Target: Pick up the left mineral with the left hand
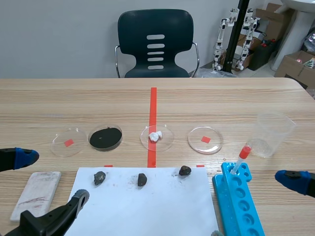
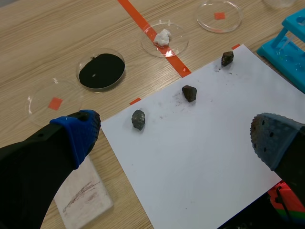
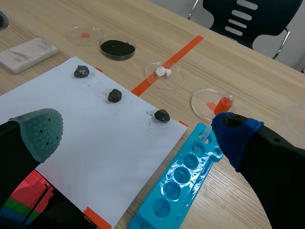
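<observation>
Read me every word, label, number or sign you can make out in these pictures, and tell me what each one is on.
No text can be read anywhere.
On the cardboard box behind the table: a coloured sticker, too small to read.
On the white tile: only dark streaks, no letters.

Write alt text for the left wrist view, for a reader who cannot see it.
The open left gripper hovers over a white paper sheet, the left mineral ahead of it near its blue-padded finger. The middle mineral and right mineral lie further along the sheet; a petri dish of black powder sits beyond on the table.
</observation>
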Available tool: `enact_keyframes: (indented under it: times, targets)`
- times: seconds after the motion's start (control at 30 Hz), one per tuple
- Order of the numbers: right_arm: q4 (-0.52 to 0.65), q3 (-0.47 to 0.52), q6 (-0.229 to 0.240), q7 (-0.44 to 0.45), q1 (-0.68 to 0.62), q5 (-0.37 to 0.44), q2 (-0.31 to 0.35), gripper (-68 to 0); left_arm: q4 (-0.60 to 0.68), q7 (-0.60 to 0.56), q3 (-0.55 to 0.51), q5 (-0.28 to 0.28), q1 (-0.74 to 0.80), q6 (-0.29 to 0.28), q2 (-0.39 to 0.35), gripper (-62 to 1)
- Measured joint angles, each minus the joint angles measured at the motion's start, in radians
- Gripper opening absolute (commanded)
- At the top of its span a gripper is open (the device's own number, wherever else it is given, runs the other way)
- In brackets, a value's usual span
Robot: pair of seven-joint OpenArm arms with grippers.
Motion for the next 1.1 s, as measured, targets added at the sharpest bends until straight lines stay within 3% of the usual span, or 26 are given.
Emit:
enact_keyframes:
  times: [0.87,1.1]
  targets:
    - [0.0,0.0,0.0,0.0,0.0,0.0,0.0,0.4,0.0,0.001,0.0,0.0,0.0,0.0,0.0,1.4]
    - [0.0,0.0,0.0,0.0,0.0,0.0,0.0,0.4,0.0,0.209,0.028,0.0,-0.096,0.001,0.0,1.4]
